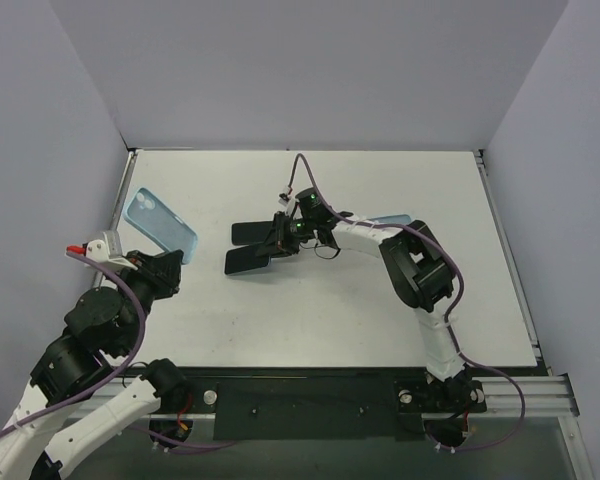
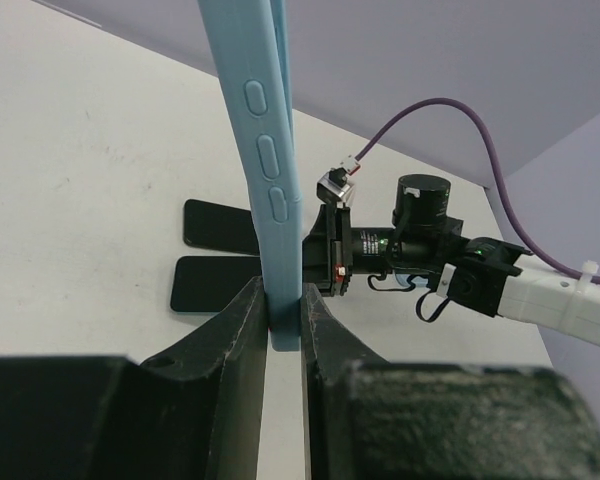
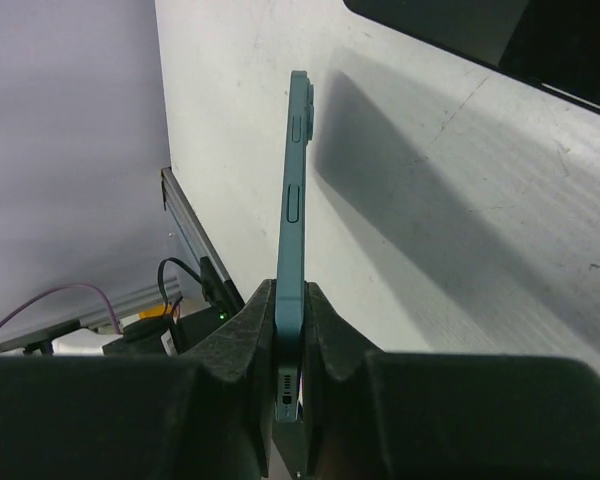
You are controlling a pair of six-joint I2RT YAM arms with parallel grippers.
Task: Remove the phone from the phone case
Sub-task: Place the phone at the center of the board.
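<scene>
Left jaws are clamped on one end of the light blue, soft-looking phone case [image 2: 265, 150], held upright over the left side of the white tabletop [image 1: 380, 320]. Right jaws are clamped on the slim teal phone [image 3: 292, 200], edge-on, mid-tabletop. Case is likely light and flexy; phone stiff, slick, breakable. Pinch the flat faces, clear of the side buttons.

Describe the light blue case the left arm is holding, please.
The phone case is pale blue and looks like soft matte rubber. A rounded camera cutout sits near its far corner; three raised oval button bumps line one edge. It is held tilted over the left side of the table, its lower end pinched by the left gripper. Nothing else touches it.
</scene>
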